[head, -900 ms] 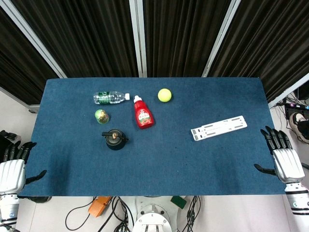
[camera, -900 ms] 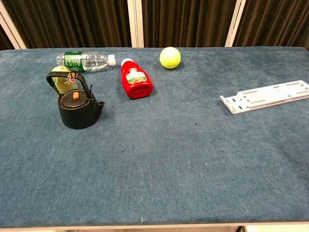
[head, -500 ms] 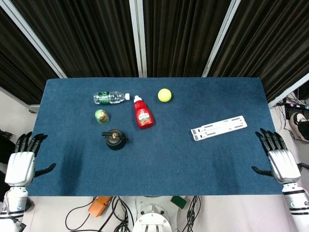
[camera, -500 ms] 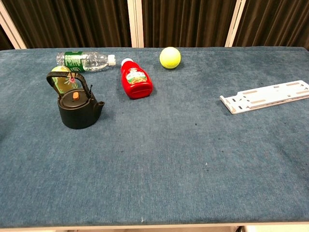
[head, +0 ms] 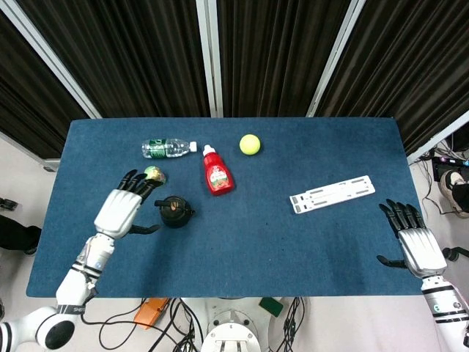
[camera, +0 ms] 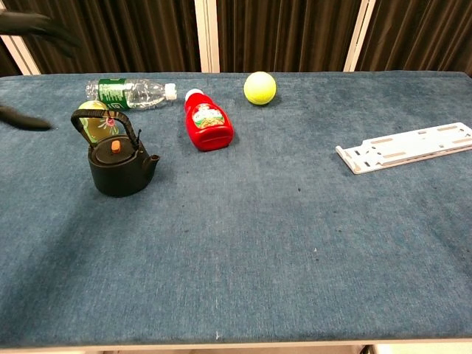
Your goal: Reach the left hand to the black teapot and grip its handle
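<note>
the desk point(head: 242, 242), covered in blue cloth, carried most things toward its far-left part, leaving the near half bare for the arms to work over. the white slotted plate point(head: 332, 194) lay flat toward the right edge, well apart from the rest. the left hand point(head: 121, 209) hovered above the cloth just left of the teapot, fingers spread wide and holding nothing, fingertips pointing toward the far edge; that placing looked like a set-up to come in at the handle from the side. in the chest view only dark fingertips showed at the left border. the right hand point(head: 410, 242) sat off the near-right corner, fingers apart and empty, out of the way because the task gave it no part. the water bottle point(head: 168, 148) lay on its side near the far-left corner, and the red sauce bottle point(head: 217, 171) lay flat beside it. the black teapot point(camera: 119, 160) stood upright left of centre, its handle point(camera: 99, 118) arched up over the lid, free to be gripped. the tennis ball point(head: 250, 144) rested toward the far edge, and a small green ball point(head: 154, 175) sat just behind the teapot, close enough that a careless reach might knock it.
</note>
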